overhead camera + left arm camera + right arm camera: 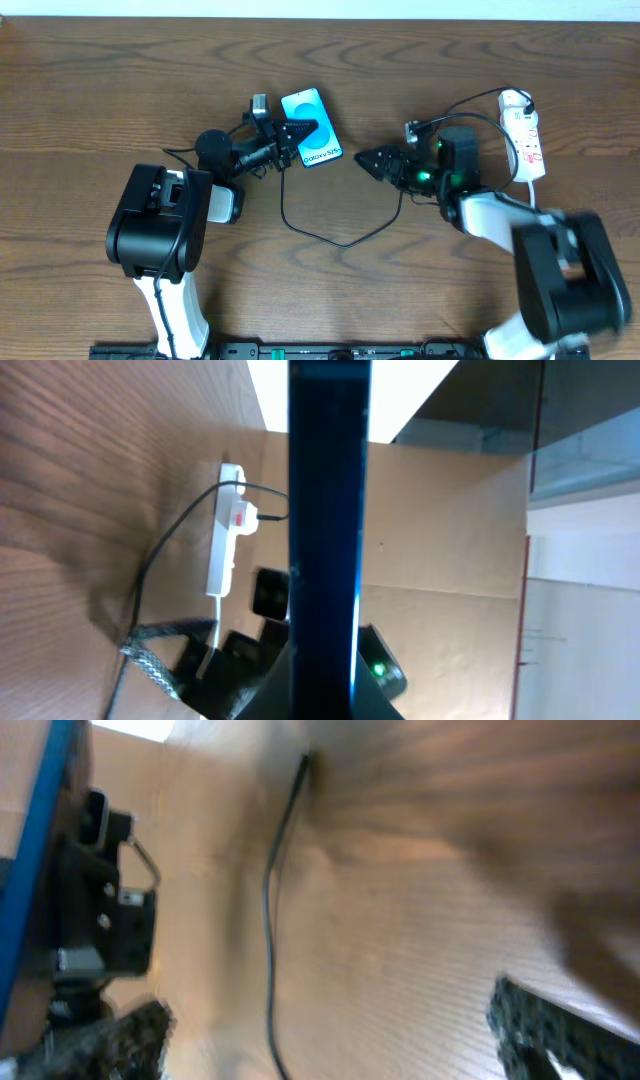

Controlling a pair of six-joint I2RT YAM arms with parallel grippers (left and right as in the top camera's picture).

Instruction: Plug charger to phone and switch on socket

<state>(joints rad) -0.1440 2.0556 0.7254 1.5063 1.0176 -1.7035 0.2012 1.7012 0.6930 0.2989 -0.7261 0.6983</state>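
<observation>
The socket point(525, 130) is laid at the far right of the table point(90, 80), well apart from the phone point(320, 148). The phone is held up face up near the table's middle, clamped between the closed fingers of the left gripper point(300, 130). The right gripper point(367, 160) is spread wide and empty, near the phone's lower end. The charger point(335, 240) is looped on the wood between the two arms. Its connector point(305, 760) seems to lie unplugged, though blur prevents certainty. The step in hand is judged to be plugging in: the cable should be pinched just behind the connector and the tip lined up squarely with the phone's end. Counted: two arms, one socket, one phone, one charger
</observation>
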